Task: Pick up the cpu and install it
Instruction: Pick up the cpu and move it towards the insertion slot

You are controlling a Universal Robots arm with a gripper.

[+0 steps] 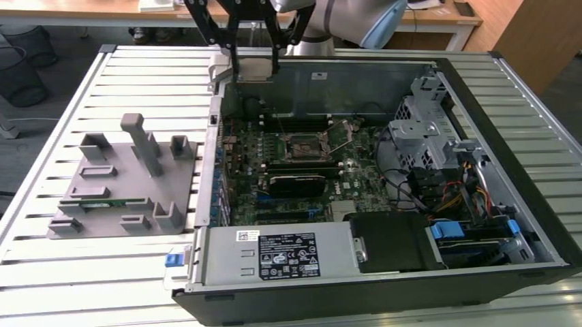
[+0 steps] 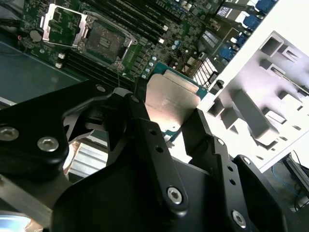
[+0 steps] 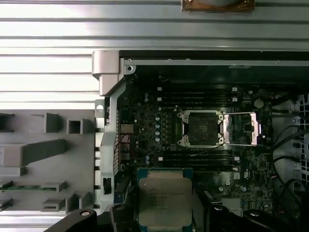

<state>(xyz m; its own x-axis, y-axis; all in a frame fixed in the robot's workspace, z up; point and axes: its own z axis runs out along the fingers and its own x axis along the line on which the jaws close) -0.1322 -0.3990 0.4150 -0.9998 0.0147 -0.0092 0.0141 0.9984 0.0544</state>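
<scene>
gripper [image 2: 170, 126] clamped on the cpu [image 2: 171, 99] by its edges, well clear of the open socket [image 2: 104, 42]; a slight tilt in that grip could misseat it and bend pins.

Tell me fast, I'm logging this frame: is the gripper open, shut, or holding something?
The gripper is shut on the cpu, which is not yet in the socket.

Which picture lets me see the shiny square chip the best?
The first wrist view: the cpu faces the camera flat-on, metal top plain. The second wrist view shows it tilted, held in the gripper. The exterior view shows it small, above the computer case.
</scene>
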